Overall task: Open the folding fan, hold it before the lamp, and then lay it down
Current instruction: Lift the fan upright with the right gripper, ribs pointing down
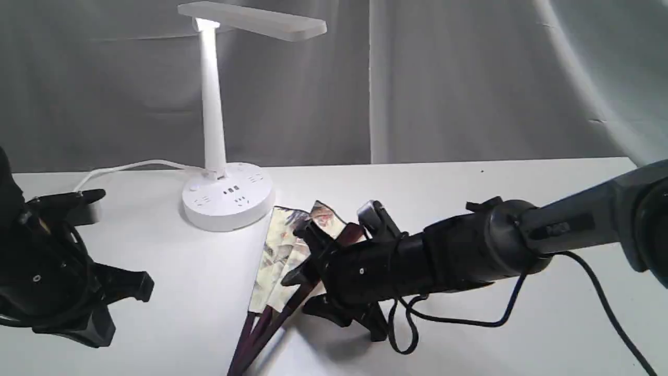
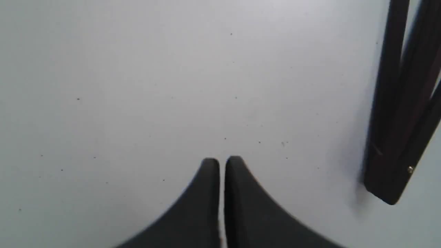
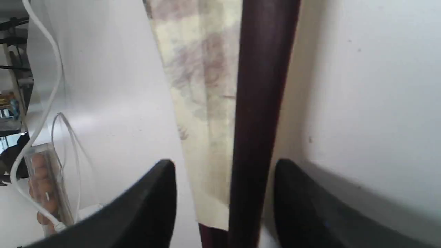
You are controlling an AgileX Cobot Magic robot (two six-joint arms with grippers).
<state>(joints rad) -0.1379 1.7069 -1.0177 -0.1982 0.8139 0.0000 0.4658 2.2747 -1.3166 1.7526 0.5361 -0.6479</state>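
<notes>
The folding fan [image 1: 284, 250] lies on the white table, spread only a little, its maroon ribs running toward the front edge. The white lamp [image 1: 228, 201] stands lit just behind it. My right gripper [image 1: 308, 253] reaches in low from the right and is open. In the right wrist view its fingers [image 3: 165, 193] straddle the fan's dark outer rib [image 3: 258, 120] and cream leaf [image 3: 203, 86] without closing on them. My left gripper [image 2: 222, 160] is shut and empty over bare table, with the fan's pivot end [image 2: 389, 179] off to one side.
The lamp's white cord [image 1: 125, 167] trails left across the table's back. A grey curtain [image 1: 469, 78] hangs behind. A black cable [image 1: 469, 321] droops under my right arm. My left arm [image 1: 52, 271] fills the table's near left. A clear box [image 3: 44, 179] sits beside the cord.
</notes>
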